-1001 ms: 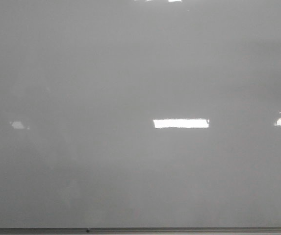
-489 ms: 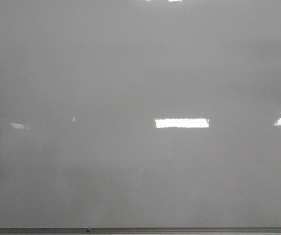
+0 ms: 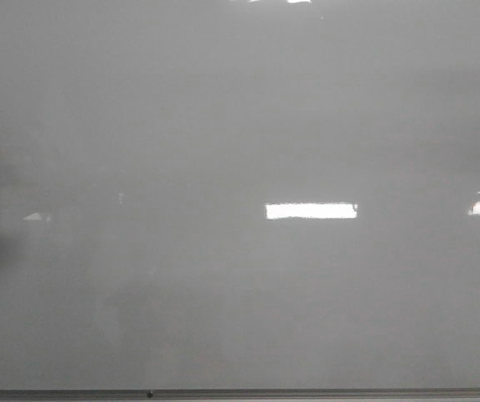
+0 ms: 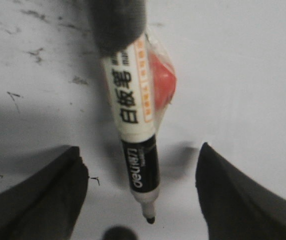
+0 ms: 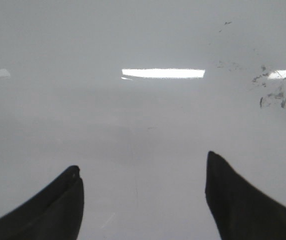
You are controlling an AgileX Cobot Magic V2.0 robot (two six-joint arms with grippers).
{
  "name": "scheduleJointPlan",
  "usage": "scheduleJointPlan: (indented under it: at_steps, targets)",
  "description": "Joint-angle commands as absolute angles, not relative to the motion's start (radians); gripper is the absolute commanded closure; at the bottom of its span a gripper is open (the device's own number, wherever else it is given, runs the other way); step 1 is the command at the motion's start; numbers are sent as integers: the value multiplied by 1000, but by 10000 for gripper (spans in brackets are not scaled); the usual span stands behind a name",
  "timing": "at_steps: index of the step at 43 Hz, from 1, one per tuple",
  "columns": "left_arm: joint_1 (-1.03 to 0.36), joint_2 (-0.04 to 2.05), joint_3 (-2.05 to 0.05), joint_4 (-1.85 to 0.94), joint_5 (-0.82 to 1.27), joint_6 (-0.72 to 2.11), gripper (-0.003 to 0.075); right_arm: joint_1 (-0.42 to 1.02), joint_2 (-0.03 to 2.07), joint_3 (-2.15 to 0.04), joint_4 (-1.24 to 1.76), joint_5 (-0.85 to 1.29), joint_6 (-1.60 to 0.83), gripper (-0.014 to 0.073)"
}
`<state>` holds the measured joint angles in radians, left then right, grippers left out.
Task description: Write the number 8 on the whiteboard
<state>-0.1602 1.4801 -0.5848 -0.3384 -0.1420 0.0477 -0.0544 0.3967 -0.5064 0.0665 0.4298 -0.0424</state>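
Whiteboard (image 3: 248, 109): glossy pale grey board filling the front view, carrying bright rectangular light reflections at centre right and far right, a thin grey metal edge running along the bottom of the frame. No figure 8 is showing on it anywhere in the three views; only faint grey smudges are lying on the surface in the wrist views.

Left gripper (image 4: 142, 192): fingers (image 4: 38, 200) standing spread wide, one dark tip at each lower corner of the wrist view. In the front view a dark blocky part, seemingly of this arm, is poking in at the left edge, middle height.

Whiteboard marker (image 4: 133, 130): white and black barrel with printed lettering, uncapped, black nib pointing toward the board between the spread fingers, touching neither. A dark mount is holding its upper end; a red piece under clear wrap is sitting beside the barrel. Whether the nib is touching the board, I cannot tell.

Right gripper (image 5: 143, 200): fingers spread, holding nothing, facing bare board.
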Motion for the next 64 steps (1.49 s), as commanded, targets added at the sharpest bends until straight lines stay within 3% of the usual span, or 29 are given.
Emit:
scheduleJointPlan:
  at_steps: [1, 8, 16, 25, 32, 40, 47, 57, 64]
  targets:
    - [-165, 1456, -613, -345, -224, 39, 408, -61, 409, -543, 71, 348, -44, 58]
    - [-165, 1456, -613, -345, -250, 39, 602, -61, 409, -543, 71, 348, -44, 58]
    - [-165, 1453, -613, -345, -248, 39, 736, -61, 409, -543, 71, 348, -44, 58]
    - [-165, 1366, -624, -289, -93, 39, 739, -61, 409, -543, 71, 348, -44, 58]
    - [-178, 1317, -784, -228, 489, 157, 739, -51, 421, -563, 72, 440, -45, 58]
    - [-255, 1317, -930, -447, 831, 593, 739, 27, 522, -649, 92, 587, -66, 58]
    - [-335, 1317, -983, -713, 1117, 1067, 739, 147, 639, -740, 223, 729, -244, 58]
    - [-435, 1315, -1028, -749, 1259, 1203, 739, 342, 869, -935, 588, 1111, -622, 58]
    - [-466, 1315, -1032, -749, 1253, 1229, 739, 452, 1049, -1060, 694, 1124, -699, 58]
